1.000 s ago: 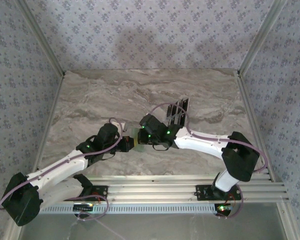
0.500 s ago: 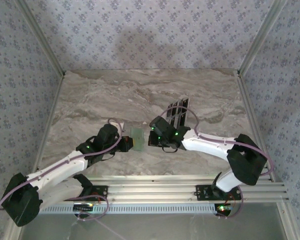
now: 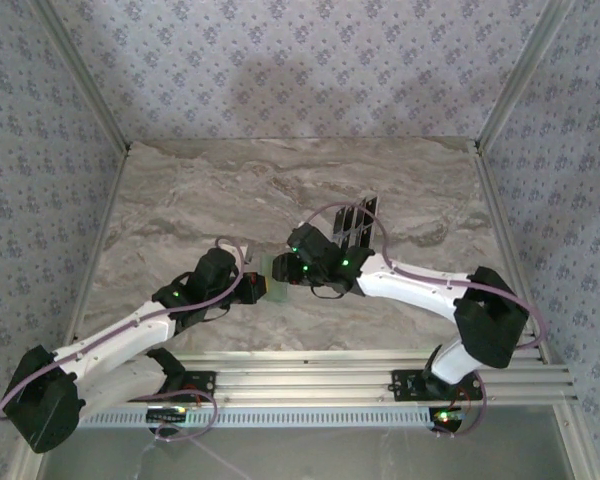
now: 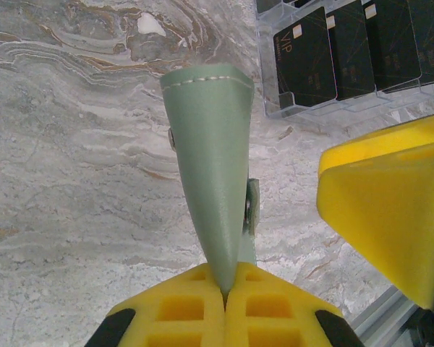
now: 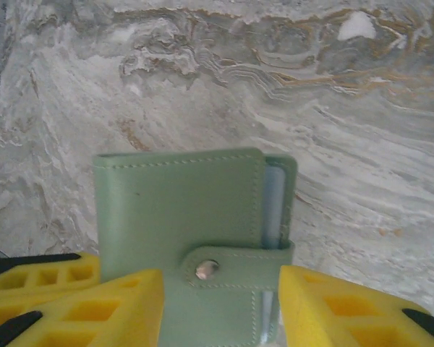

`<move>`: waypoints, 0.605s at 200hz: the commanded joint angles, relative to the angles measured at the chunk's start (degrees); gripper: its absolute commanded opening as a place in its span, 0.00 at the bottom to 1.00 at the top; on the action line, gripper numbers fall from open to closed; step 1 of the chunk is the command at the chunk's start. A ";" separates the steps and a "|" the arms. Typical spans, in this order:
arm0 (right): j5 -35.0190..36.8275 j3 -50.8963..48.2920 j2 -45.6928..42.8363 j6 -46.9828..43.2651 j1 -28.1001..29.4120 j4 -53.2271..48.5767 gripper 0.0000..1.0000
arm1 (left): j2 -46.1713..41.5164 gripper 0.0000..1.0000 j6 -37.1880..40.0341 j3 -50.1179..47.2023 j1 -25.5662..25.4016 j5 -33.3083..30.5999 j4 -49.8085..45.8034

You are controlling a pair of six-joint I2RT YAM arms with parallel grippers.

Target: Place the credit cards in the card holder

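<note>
L gripper (image 4: pixel 224 293) clamps holder (image 4: pixel 210 159); R gripper (image 5: pixel 220 289), jaws apart, at snap tab (image 5: pixel 239 262). Opening step; next unsnap tab, then cards (image 4: pixel 304 61).

"VIP" on nearest dark card (image 4: pixel 307 58), ahead and right of left gripper (image 4: pixel 224 293), print on other cards (image 4: pixel 390 40) unreadable

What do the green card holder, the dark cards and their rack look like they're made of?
Card holder: probably leather or faux leather, with a matte finish. It has stitched edges and a snap that looks metal.
Credit cards: likely plastic, smooth and slightly glossy, with pale gold corner patches.
Rack: clear hard plastic, with the table grain showing through.
</note>
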 commanded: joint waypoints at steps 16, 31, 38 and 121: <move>-0.98 2.20 3.96 0.52 0.97 0.60 0.47 | -0.92 0.00 -0.40 0.82 0.06 -0.17 1.28; -1.17 1.68 4.92 1.05 1.05 0.95 0.47 | -0.95 0.00 -0.45 1.08 0.08 -0.22 1.42; -1.19 1.15 5.22 1.31 1.08 1.11 0.46 | -0.98 0.00 -0.44 1.20 0.06 -0.19 1.51; -1.13 -2.72 5.29 2.21 -0.21 2.76 0.12 | -1.06 0.00 -0.74 1.35 0.05 -0.13 1.33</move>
